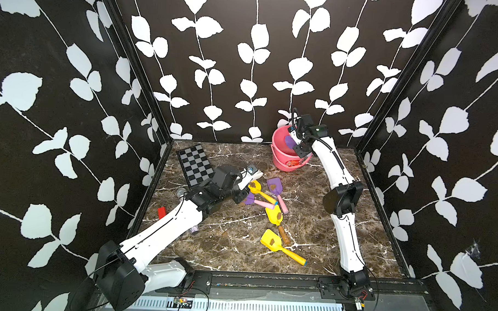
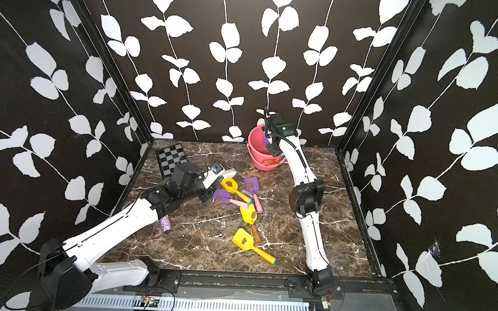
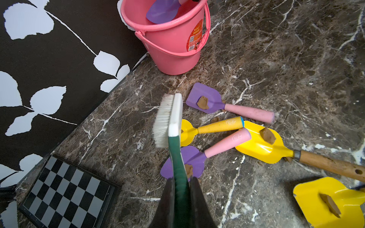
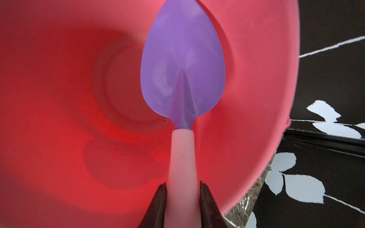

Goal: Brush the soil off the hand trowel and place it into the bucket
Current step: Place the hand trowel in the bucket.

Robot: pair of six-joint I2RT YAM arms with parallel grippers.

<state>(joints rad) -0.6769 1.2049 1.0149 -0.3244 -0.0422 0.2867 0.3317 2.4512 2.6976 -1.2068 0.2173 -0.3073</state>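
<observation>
Pink plastic, the handle of the purple trowel (image 4: 182,59), is pinched by the right gripper (image 4: 182,184); its blade is held inside the bucket (image 4: 256,79); a brush (image 3: 167,118) is clamped by the left gripper (image 3: 180,180) beside other trowels (image 3: 256,146), on which soil (image 3: 202,102) is seen.

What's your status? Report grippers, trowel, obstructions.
Left gripper shut on brush. Right gripper shut on purple trowel, blade clean, inside bucket. Nothing blocking the bucket; five trowels on table carry soil.
</observation>
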